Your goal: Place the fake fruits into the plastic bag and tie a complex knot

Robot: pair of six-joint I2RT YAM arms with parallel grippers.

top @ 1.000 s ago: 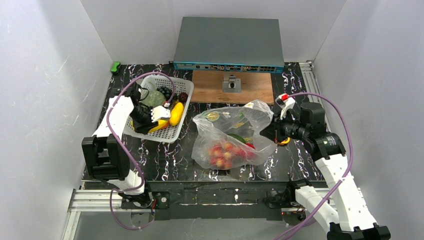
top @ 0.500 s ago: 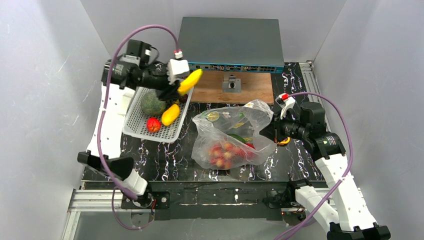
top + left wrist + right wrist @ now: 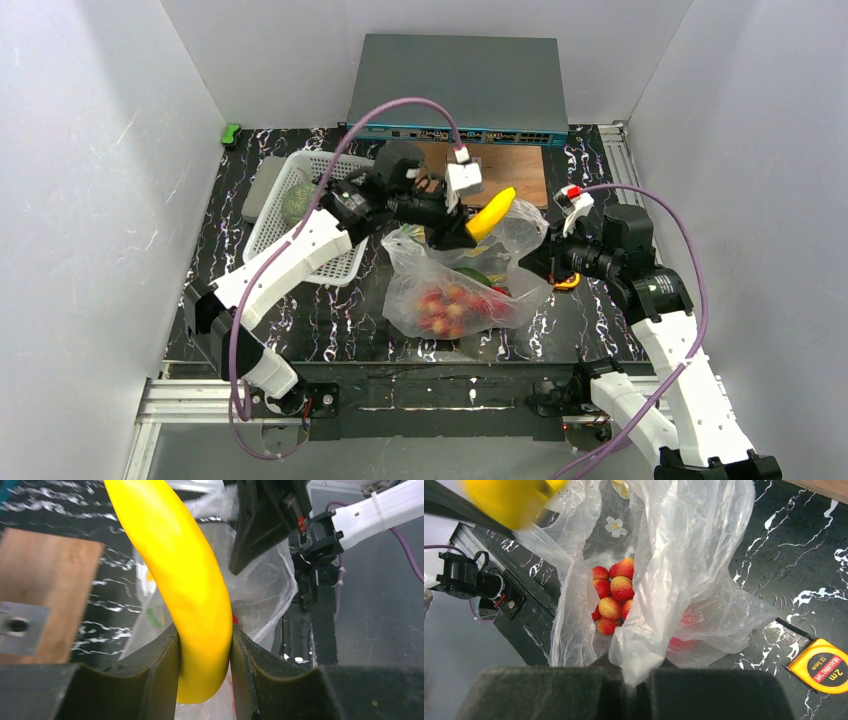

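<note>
The left gripper was pinching a long, glossy yellow plastic banana near its lower end, both dark fingers pressed against its sides. In the top view, that gripper hung above the far side of the thin clear plastic bag printed with white flowers, with the banana tilted up and away toward the bench's far edge.

The bag lay on the black, white-veined bench, about midway between its left and right edges. The right gripper was pressed together on a fold of the bag's rim, holding that side lifted. Inside the bag lay a red-orange cluster of plastic balls and, in the top view, a dark green piece.

A yellow tape measure rested on the bench just beside the bag's right side. A white lattice plastic basket sat toward the far left corner, holding a round green fruit. A brown wooden board and a grey network switch stood along the far edge.
</note>
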